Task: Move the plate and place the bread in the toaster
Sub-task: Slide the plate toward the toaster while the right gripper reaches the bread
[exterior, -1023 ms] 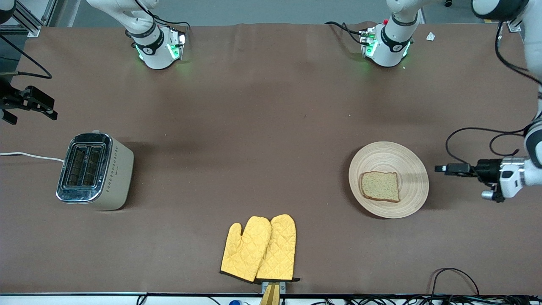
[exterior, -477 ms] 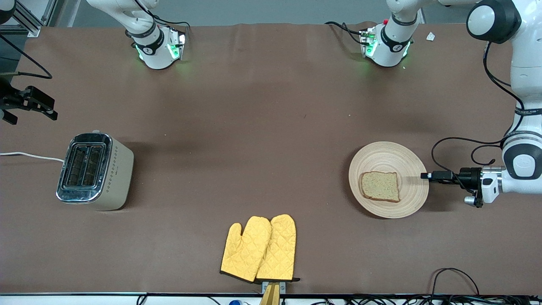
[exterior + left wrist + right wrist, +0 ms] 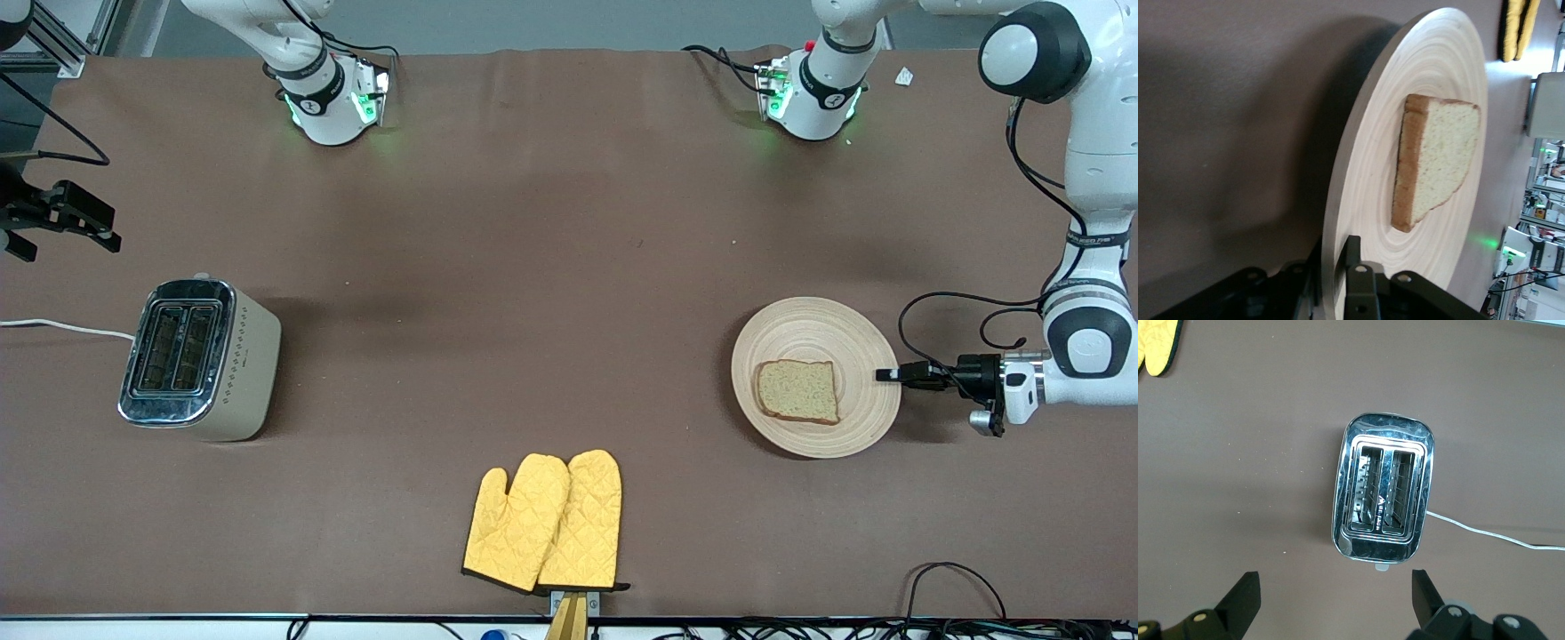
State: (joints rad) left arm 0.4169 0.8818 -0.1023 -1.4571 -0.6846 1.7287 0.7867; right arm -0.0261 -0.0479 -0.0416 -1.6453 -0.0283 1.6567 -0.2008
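The plate (image 3: pixel 818 322) lies toward the left arm's end of the table with the bread (image 3: pixel 797 391) flat on it. My left gripper (image 3: pixel 880 374) slants down at the plate's rim, one finger over it and one under, shut on the rim. The left wrist view shows the plate (image 3: pixel 1365 167), the bread (image 3: pixel 1438 160) and the gripper (image 3: pixel 1335 257) on the rim. The toaster (image 3: pixel 200 360) stands toward the right arm's end, both slots empty. My right gripper (image 3: pixel 62 218) hangs open and empty over the table beside the toaster; the right wrist view shows the gripper (image 3: pixel 1335 587) and the toaster (image 3: pixel 1383 495).
A pair of yellow oven mitts (image 3: pixel 544 523) lies at the table's edge nearest the front camera, midway between toaster and plate. The toaster's white cord (image 3: pixel 62 327) runs off toward the right arm's end. The arm bases (image 3: pixel 329 102) stand along the table's back edge.
My left gripper has come down to the plate and now sits on its rim. The plate, bread, toaster and right arm have not moved.
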